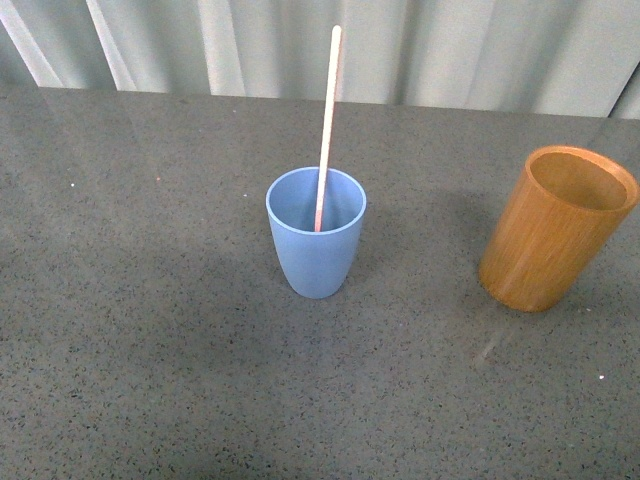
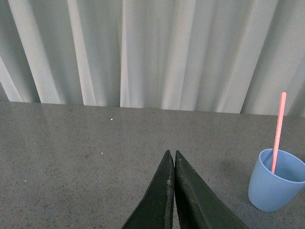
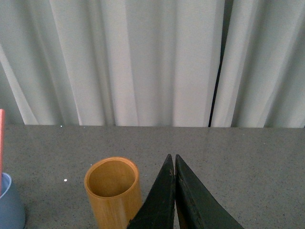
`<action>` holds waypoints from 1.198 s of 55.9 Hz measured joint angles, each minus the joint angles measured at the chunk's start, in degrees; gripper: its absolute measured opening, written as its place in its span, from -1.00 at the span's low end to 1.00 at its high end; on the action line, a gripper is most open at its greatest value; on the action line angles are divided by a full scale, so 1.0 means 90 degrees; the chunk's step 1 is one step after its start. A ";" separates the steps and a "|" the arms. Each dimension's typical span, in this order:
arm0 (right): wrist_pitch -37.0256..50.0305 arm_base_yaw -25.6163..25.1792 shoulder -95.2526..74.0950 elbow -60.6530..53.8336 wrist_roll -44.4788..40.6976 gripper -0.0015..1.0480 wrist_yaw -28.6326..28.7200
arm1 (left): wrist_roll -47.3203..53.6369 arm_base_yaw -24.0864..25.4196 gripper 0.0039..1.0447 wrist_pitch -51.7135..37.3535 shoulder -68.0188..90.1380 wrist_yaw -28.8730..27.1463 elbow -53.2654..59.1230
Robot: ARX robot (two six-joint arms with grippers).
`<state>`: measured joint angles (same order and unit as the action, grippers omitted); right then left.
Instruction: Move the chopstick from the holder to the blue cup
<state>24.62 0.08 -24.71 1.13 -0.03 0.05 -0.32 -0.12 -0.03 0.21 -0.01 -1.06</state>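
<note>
The pale chopstick [image 1: 327, 120] stands inside the blue cup [image 1: 316, 248] at the middle of the table, leaning on its far rim. The orange-brown holder [image 1: 556, 229] stands upright to the right, with nothing showing inside it. Neither arm appears in the front view. In the left wrist view my left gripper [image 2: 171, 153] is shut on nothing, with the blue cup [image 2: 276, 183] and chopstick [image 2: 278, 129] off to one side. In the right wrist view my right gripper [image 3: 171, 157] is shut and empty beside the holder [image 3: 114, 191]; the blue cup [image 3: 9, 205] shows at the frame edge.
A grey speckled tabletop [image 1: 140, 330] carries both vessels. Pale pleated curtains [image 1: 460, 45] hang behind the table's far edge.
</note>
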 joint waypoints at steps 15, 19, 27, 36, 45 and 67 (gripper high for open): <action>-0.0763 0.0002 0.0794 -0.0002 0.0000 -0.98 0.0000 | 0.0000 0.0000 -0.94 0.0000 0.0000 0.0000 0.0000; -0.0901 0.0000 0.0930 -0.0002 0.0000 -0.98 0.0000 | 0.0000 0.0000 -0.94 0.0000 0.0000 -0.0002 0.0000; -0.1149 0.0000 0.1190 -0.0002 0.0000 -0.98 0.0000 | 0.0000 0.0000 -0.94 0.0000 0.0000 -0.0002 0.0000; -0.1457 0.0000 0.1494 -0.0002 0.0000 -0.98 0.0000 | 0.0000 0.0000 -0.94 0.0000 0.0000 -0.0002 0.0000; -0.2336 0.0000 0.2186 0.0002 0.0002 -0.98 0.0000 | 0.0000 0.0000 -0.94 0.0000 0.0000 0.0000 0.0000; -0.2720 0.0002 0.2718 0.0000 0.0000 -0.97 -0.0007 | 0.0002 0.0000 -0.86 0.0000 -0.0002 0.0000 0.0000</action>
<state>0.14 0.10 -0.25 1.13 -0.03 -0.01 -0.30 -0.12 -0.03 0.19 -0.01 -1.06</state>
